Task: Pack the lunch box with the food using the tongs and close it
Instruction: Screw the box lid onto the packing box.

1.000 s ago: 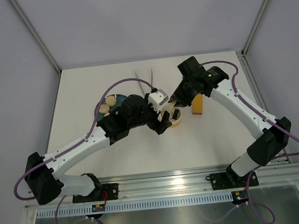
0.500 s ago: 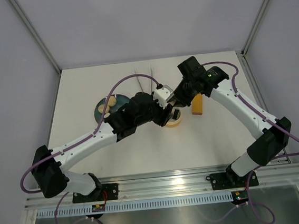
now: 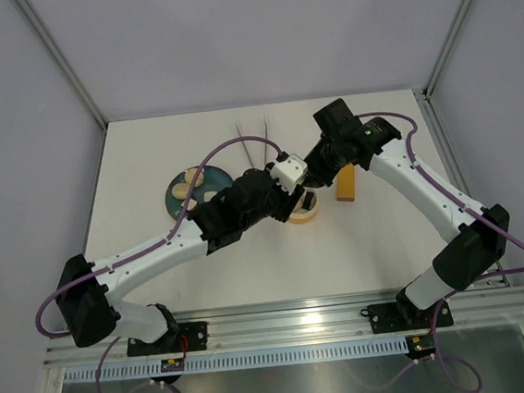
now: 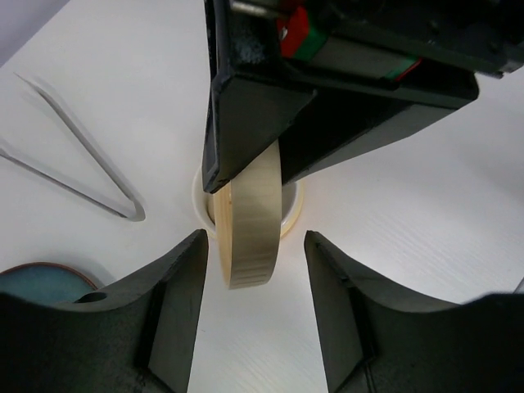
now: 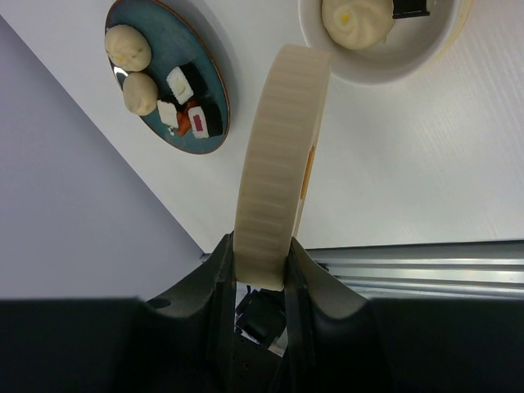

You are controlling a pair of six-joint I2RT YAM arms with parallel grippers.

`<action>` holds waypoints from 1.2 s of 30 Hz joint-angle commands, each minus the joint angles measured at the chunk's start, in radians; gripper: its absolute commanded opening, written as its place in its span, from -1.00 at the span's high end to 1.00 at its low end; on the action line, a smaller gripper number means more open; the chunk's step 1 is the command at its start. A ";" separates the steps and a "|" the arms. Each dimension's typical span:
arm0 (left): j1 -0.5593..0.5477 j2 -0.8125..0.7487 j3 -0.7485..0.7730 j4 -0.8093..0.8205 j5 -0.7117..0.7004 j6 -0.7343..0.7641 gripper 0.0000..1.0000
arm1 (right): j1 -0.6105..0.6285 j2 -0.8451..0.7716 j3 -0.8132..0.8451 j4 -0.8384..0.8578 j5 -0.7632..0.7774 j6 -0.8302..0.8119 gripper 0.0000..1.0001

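1. White table (image 3: 389, 259) carries everything; both arms meet over its middle.
2. Dark teal plate (image 3: 214, 177) lies at 9 o'clock of the tub, near it but apart. It holds two buns (image 5: 128, 47) and some small dark-wrapped pieces that I cannot identify.
3. Cream tub (image 5: 385, 70) sits upright at the table's centre with one bun (image 5: 354, 20) inside.
4. Cream lid (image 5: 282, 147) stands on edge in the air just above the tub, its ribbed rim facing the right wrist camera.
5. Black right gripper (image 5: 260, 244) is clamped on the lid, one finger on each flat face.
6. Black left gripper (image 4: 255, 241) has its jaws apart, one finger (image 4: 176, 303) on each side of the lid's lower part. A gap shows on both sides, so it grips nothing.
7. Steel tongs (image 4: 133, 214) lie flat at 11 o'clock of the tub, close to it but apart. Their joined end points toward the tub, and no gripper touches them.
8. Orange block (image 3: 346, 187) lies at 2 o'clock of the tub, just beside it and under the right arm.
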 commanded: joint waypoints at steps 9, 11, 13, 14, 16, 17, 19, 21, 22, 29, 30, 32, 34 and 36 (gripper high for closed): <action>-0.008 -0.045 -0.029 0.067 -0.048 0.035 0.20 | -0.028 -0.035 -0.013 0.031 -0.037 0.017 1.00; -0.008 -0.039 -0.022 0.064 -0.043 0.037 0.35 | -0.030 -0.038 -0.013 0.034 -0.040 0.017 1.00; -0.008 -0.030 -0.014 0.059 -0.037 0.037 0.43 | -0.030 -0.038 -0.014 0.038 -0.043 0.017 1.00; -0.008 -0.028 -0.011 0.059 -0.036 0.035 0.43 | -0.030 -0.038 -0.016 0.039 -0.045 0.017 1.00; -0.008 -0.024 -0.009 0.061 -0.032 0.034 0.44 | -0.028 -0.041 -0.022 0.042 -0.047 0.016 1.00; -0.008 -0.022 -0.003 0.059 -0.032 0.031 0.40 | -0.030 -0.041 -0.022 0.045 -0.051 0.017 1.00; -0.008 -0.014 0.001 0.047 -0.032 0.028 0.11 | -0.028 -0.044 -0.028 0.051 -0.054 0.017 1.00; -0.008 -0.007 0.014 0.038 -0.034 0.025 0.02 | -0.030 -0.047 -0.030 0.057 -0.059 0.017 1.00; -0.008 -0.002 0.017 0.035 -0.034 0.025 -0.01 | -0.028 -0.047 -0.031 0.058 -0.060 0.017 1.00; -0.008 0.015 0.028 0.025 -0.020 0.014 0.20 | -0.030 -0.050 -0.033 0.063 -0.065 0.017 1.00; -0.008 0.015 0.026 0.027 -0.020 0.012 0.24 | -0.031 -0.053 -0.034 0.065 -0.065 0.017 1.00; -0.008 0.016 0.026 0.027 -0.022 0.012 0.30 | -0.030 -0.055 -0.036 0.066 -0.065 0.017 1.00; -0.008 0.021 0.029 0.022 -0.025 0.012 0.53 | -0.030 -0.058 -0.039 0.074 -0.063 0.012 1.00; -0.008 0.022 0.034 0.018 -0.026 0.012 0.79 | -0.030 -0.059 -0.044 0.083 -0.068 -0.003 1.00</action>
